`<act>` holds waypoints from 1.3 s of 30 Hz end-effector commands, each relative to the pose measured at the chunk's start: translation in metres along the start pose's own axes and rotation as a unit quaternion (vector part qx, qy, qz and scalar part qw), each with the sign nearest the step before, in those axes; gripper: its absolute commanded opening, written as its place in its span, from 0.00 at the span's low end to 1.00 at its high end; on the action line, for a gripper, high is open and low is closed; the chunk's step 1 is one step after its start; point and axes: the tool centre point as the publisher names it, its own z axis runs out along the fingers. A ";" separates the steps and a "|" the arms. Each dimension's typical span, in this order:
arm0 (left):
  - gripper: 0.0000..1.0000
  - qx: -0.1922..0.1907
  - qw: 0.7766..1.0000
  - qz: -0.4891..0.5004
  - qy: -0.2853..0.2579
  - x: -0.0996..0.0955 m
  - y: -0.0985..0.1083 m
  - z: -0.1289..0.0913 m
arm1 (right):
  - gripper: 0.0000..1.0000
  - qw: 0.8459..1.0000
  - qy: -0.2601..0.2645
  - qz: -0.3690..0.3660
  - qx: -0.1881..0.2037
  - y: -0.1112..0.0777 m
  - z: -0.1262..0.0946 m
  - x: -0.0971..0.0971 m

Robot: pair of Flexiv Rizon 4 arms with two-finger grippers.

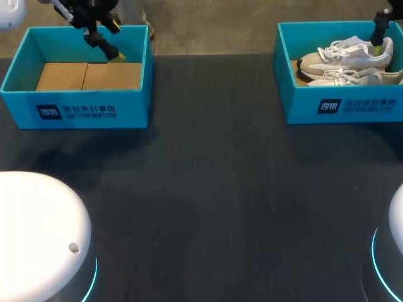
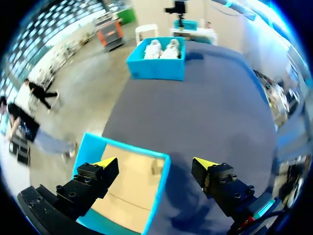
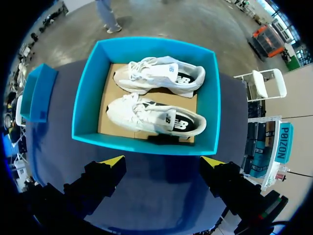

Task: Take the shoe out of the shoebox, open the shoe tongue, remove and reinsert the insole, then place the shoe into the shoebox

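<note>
DESK: What do the boxes hold?

ARM: Two white trainers stand on their soles in the teal right shoebox [image 1: 340, 107]. The rear shoe [image 1: 349, 51] is by the far wall and the front shoe [image 1: 352, 77] just beside it toward me. Both have toes to my left and rest on brown cardboard. The left shoebox [image 1: 75, 110], the same teal, shows its cardboard floor.

DESK: And your arms?

ARM: My left fingers [image 1: 112, 54] hang over the left shoebox's far right corner, spread wide, gripping nothing. From that wrist, one yellow tip sits above the cardboard floor and the other above the bench [image 1: 208, 189], with the box's wall running below between them. My right fingers [image 1: 378, 45] hang high by the right shoebox's near long side, likewise spread with nothing between them. From that wrist, the whole box lies ahead of the tips, both shoes in full sight.

DESK: Anything in the way?

ARM: The two boxes stand well apart at the bench's far corners, dark bench top between them. My right tip touches neither shoe
</note>
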 end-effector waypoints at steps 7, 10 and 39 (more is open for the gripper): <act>1.00 -0.207 0.811 -0.548 0.010 0.019 -0.002 -0.025 | 1.00 1.000 -0.001 0.011 0.001 -0.010 0.007 0.004; 1.00 -0.213 0.776 -0.593 0.013 0.021 0.006 -0.027 | 1.00 1.000 0.005 0.011 -0.002 -0.017 0.008 0.007; 1.00 -0.191 0.587 -0.784 -0.058 0.026 0.086 -0.003 | 1.00 0.999 0.034 -0.024 0.011 -0.072 0.019 0.020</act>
